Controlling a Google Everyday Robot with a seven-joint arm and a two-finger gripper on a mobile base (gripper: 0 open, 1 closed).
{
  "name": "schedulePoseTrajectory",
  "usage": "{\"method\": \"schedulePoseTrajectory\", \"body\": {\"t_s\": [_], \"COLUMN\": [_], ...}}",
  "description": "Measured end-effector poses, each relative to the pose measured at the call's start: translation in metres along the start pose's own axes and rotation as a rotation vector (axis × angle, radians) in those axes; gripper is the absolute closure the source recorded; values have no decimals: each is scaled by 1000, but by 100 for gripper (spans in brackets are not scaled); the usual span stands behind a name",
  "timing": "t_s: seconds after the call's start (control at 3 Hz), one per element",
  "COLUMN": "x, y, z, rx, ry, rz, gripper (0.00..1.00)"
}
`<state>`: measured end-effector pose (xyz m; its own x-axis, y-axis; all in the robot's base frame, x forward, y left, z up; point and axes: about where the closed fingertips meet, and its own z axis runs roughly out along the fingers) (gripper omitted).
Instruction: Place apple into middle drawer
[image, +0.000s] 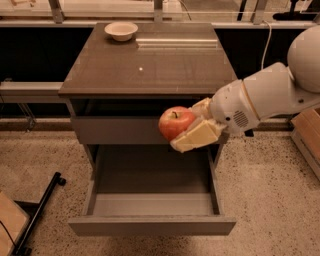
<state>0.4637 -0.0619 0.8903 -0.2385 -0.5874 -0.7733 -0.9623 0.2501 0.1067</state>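
The red apple (175, 122) with a short stem is held in my gripper (192, 127), whose cream fingers (197, 136) close around its right side and underside. The gripper holds it in front of the closed upper drawer front, above the rear of the open middle drawer (152, 204). That drawer is pulled out wide, with a smooth grey floor, side walls and a plain flat front. My white arm reaches in from the right.
A cream bowl (121, 31) sits at the back left of the brown cabinet top (150, 65). A black bar on a wheel (42, 210) lies on the speckled floor at left. A brown box (307, 132) stands at right.
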Motion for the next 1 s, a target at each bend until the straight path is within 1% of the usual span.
{"method": "schedulePoseTrajectory", "body": {"t_s": [0.33, 0.67, 1.0], "x": [44, 71, 101], "y": [9, -18, -44], "z": [47, 98, 156], "rx": [-35, -25, -37], "ry": [-1, -35, -106], "rz": [60, 99, 180], "gripper": [100, 100, 100]}}
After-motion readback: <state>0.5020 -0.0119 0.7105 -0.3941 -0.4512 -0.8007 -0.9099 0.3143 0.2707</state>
